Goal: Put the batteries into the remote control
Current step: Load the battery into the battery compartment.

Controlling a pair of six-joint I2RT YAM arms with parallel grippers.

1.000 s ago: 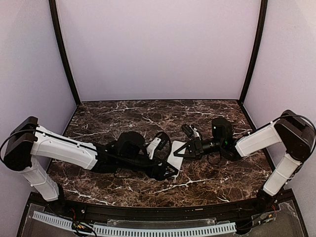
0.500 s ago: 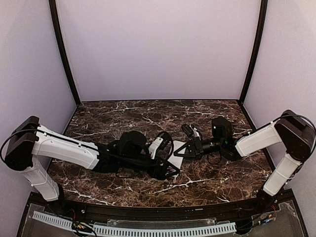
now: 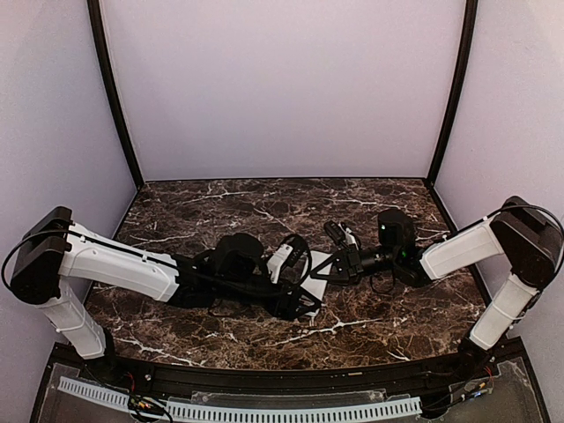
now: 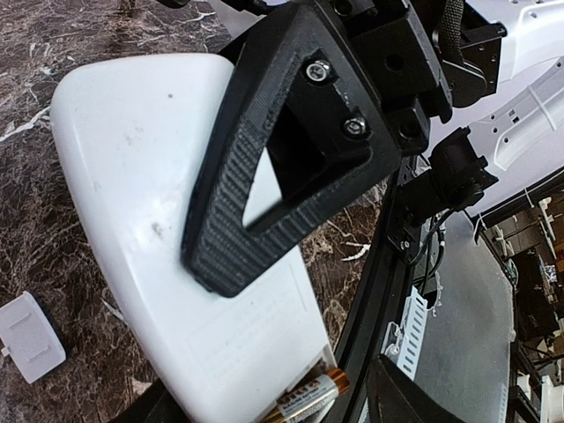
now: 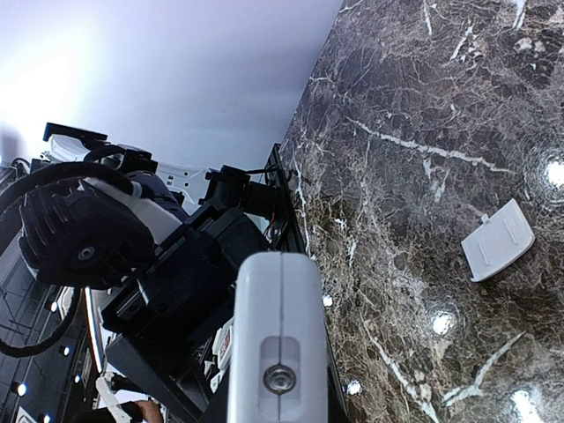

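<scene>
The remote control [image 4: 132,176] is held above the marble with its plain white back showing; in the top view it is a white patch [image 3: 319,263] between the two grippers. My right gripper [image 3: 333,267] is shut on one end of it, and that end's face [image 5: 280,352] shows at the bottom of the right wrist view. My left gripper [image 4: 300,326] straddles the other end with its jaws apart, one black finger [image 4: 256,194] of the right gripper lying across the back. A battery [image 4: 310,394] with a copper tip lies in the open compartment at that end. I see no other batteries.
A small white flat cover piece [image 4: 31,337] lies loose on the marble table [image 3: 379,317], also seen as the cover piece [image 5: 498,240] from the right. A small dark object [image 3: 335,232] sits just behind the right gripper. The table's black front rail [image 3: 282,374] runs close below.
The left gripper's jaws have narrowed and it has edged slightly further over the remote, covering more of the white back. The right arm has not moved.
</scene>
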